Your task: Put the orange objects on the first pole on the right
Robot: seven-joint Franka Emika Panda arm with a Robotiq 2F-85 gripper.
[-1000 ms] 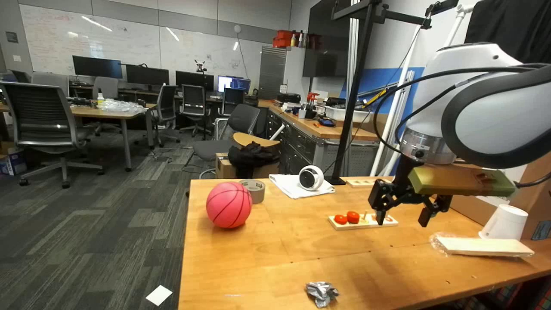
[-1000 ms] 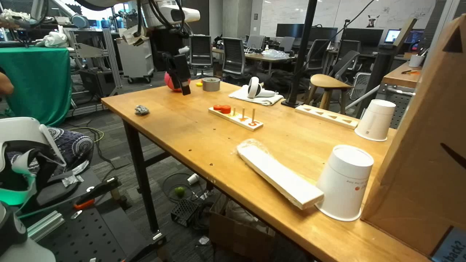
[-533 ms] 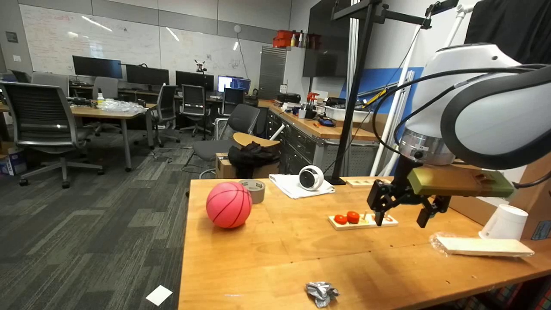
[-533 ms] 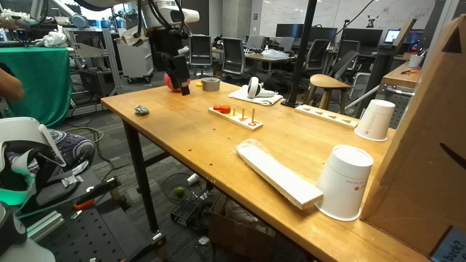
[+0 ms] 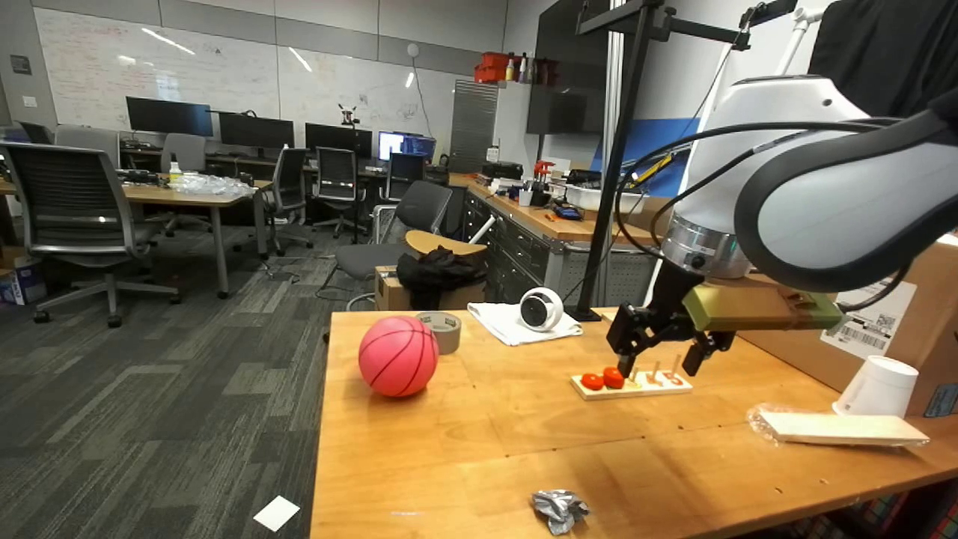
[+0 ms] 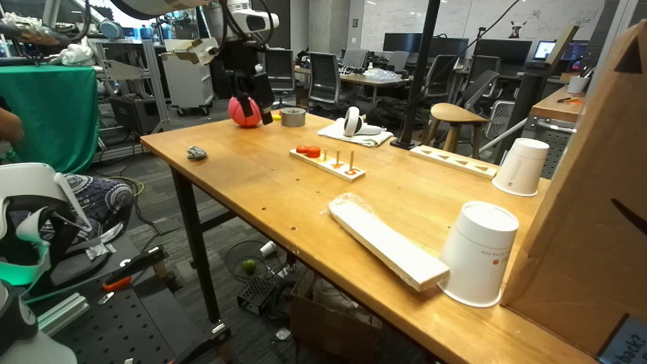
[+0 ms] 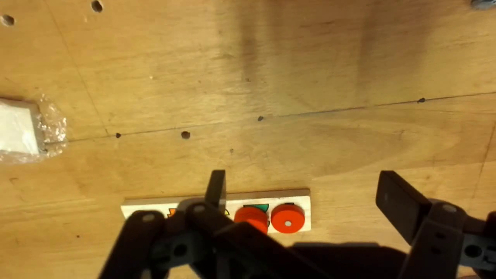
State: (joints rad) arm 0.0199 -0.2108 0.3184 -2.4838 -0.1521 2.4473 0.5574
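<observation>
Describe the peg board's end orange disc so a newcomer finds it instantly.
On the big wooden table, find the pale peg board. The disc sits at the end nearest the pink ball. It is clearly lower than the orange piece beside it.

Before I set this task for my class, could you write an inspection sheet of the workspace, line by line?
Surface: wooden table, dotted with small holes.
Job's things: red-orange pieces sit at one end of the peg board; three pegs stand bare.
Clutter: pink ball, tape roll, crumpled foil, white device on a white cloth, plastic-wrapped block, two upturned cups, cardboard box.
Gripper: open above the table, holding nothing.
Cables: black cable looped along the arm; floor cables under the table.
Surroundings: chairs, monitors, whiteboard; in an exterior view, a person's arm at the edge.
</observation>
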